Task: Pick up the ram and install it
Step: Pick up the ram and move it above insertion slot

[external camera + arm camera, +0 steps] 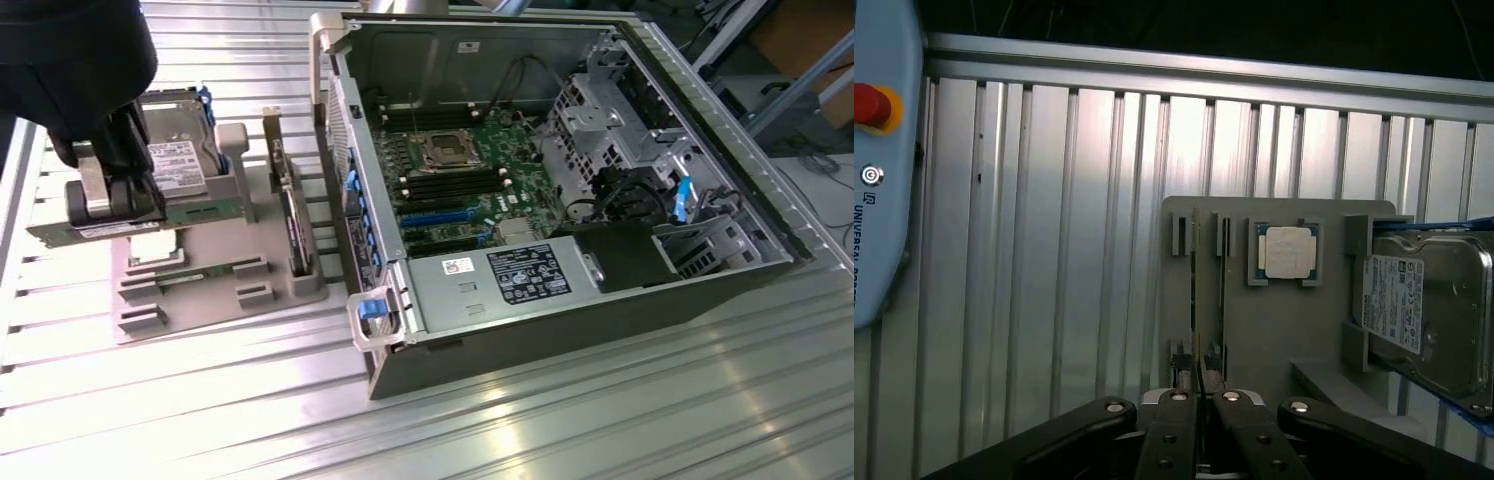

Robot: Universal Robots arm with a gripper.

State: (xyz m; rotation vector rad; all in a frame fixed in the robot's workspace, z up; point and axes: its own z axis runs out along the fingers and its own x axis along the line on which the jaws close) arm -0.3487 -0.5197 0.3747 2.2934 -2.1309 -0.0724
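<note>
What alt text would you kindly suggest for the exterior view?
The gripper is closed on the ram, a slim green stick, over a grey parts holder at the exterior view's left. At its right lies an open computer case, its motherboard exposed.

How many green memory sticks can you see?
2. One memory stick is gripped in the jaws; the other memory stick stands in the grey holder. More may be hidden inside the computer.
</note>
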